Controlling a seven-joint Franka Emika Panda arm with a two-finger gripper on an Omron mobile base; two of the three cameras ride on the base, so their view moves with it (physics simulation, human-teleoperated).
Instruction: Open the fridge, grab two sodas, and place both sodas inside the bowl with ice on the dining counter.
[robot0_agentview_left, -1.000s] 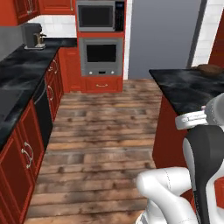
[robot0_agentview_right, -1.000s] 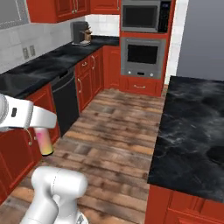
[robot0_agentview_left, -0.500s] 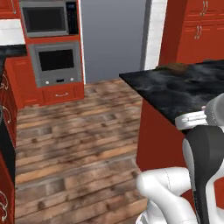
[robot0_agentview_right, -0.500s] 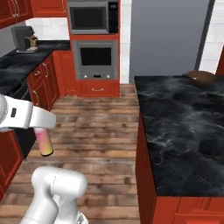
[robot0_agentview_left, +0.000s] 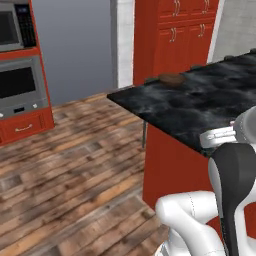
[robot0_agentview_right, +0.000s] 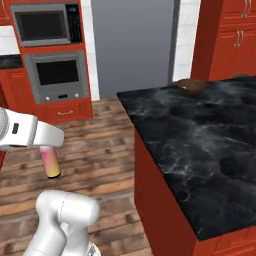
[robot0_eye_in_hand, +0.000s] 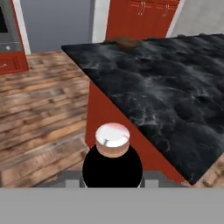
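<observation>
At the left of the right base view, a can (robot0_agentview_right: 51, 162) is seen hanging below the white hand, its long axis close to upright and slightly tilted, with its dark end pointing down toward the wood floor (robot0_agentview_right: 100, 145). In that view its side is washed pink to yellow. In the hand view the same can (robot0_eye_in_hand: 113, 140) is viewed end-on, its pale round end facing up toward the camera. The fingers are clenched on the can.

Further right, the fridge (robot0_agentview_right: 132, 45) is shown as a tall grey front, shut, between the oven stack (robot0_agentview_right: 50, 55) and the red cabinets (robot0_agentview_right: 227, 40).

To the right again, the black tabletop (robot0_agentview_right: 200, 145) is carried on a red base. The bowl (robot0_agentview_right: 190, 85) is set near the tabletop's far edge, close to the far left corner; in the left base view the bowl (robot0_agentview_left: 171, 79) lies at that same far edge. What lies inside the bowl cannot be told.
</observation>
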